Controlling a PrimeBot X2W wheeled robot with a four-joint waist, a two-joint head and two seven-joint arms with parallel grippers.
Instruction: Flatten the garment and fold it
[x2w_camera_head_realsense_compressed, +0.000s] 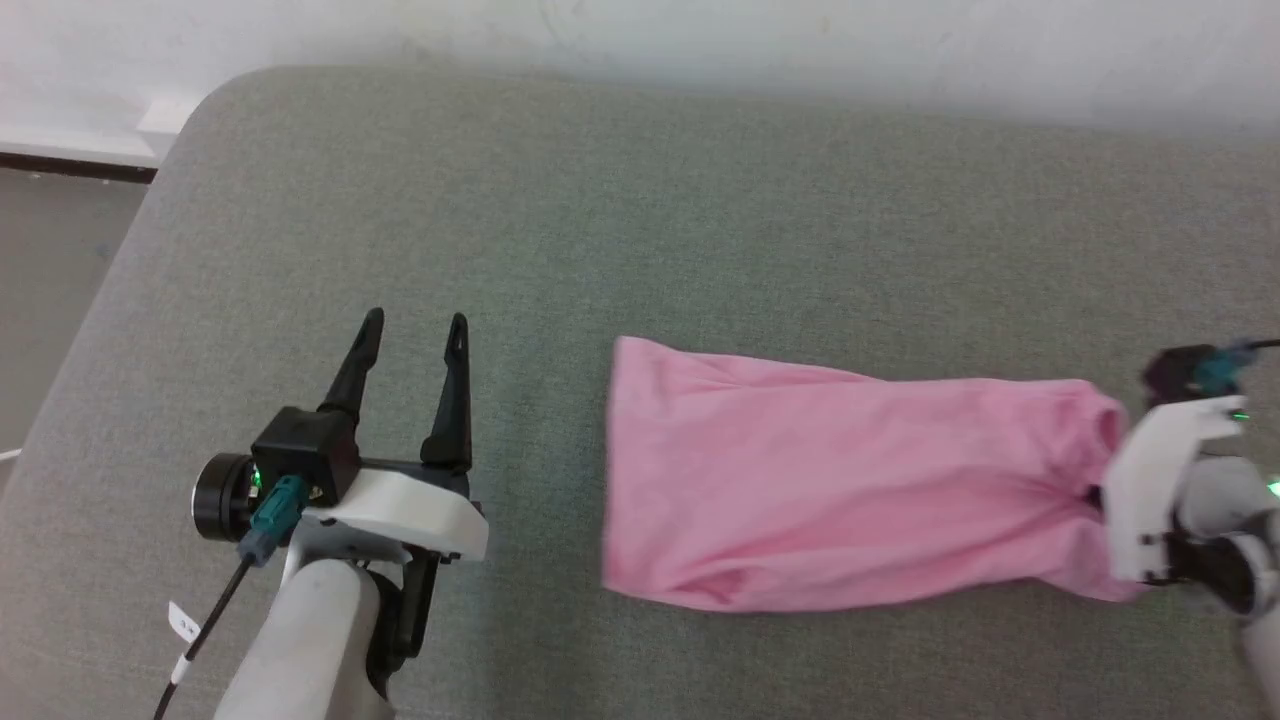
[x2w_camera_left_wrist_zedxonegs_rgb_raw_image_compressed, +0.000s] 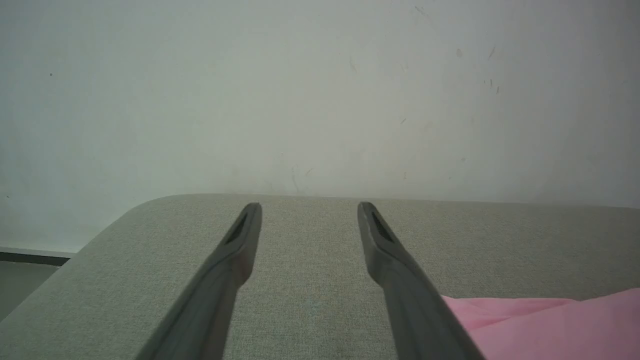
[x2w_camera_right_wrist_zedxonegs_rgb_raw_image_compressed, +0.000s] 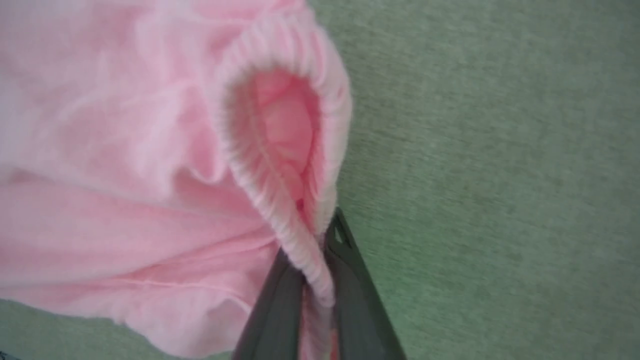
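The garment (x2w_camera_head_realsense_compressed: 840, 480), well clear of the cushion's (x2w_camera_head_realsense_compressed: 500, 200) left edge, may slip if tugged: the right gripper (x2w_camera_right_wrist_zedxonegs_rgb_raw_image_compressed: 312, 250) clamps only its waistband (x2w_camera_right_wrist_zedxonegs_rgb_raw_image_compressed: 280, 200). The left gripper (x2w_camera_head_realsense_compressed: 416, 320) gapes empty.

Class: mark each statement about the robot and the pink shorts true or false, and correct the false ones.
1. The right gripper is shut on the garment's elastic waistband. True.
2. The left gripper grips the garment's other end. False: it is open, apart from the garment, holding nothing.
3. The garment lies on a grey fabric surface. True.
4. The garment is folded into a small square. False: it lies stretched out long and wrinkled.
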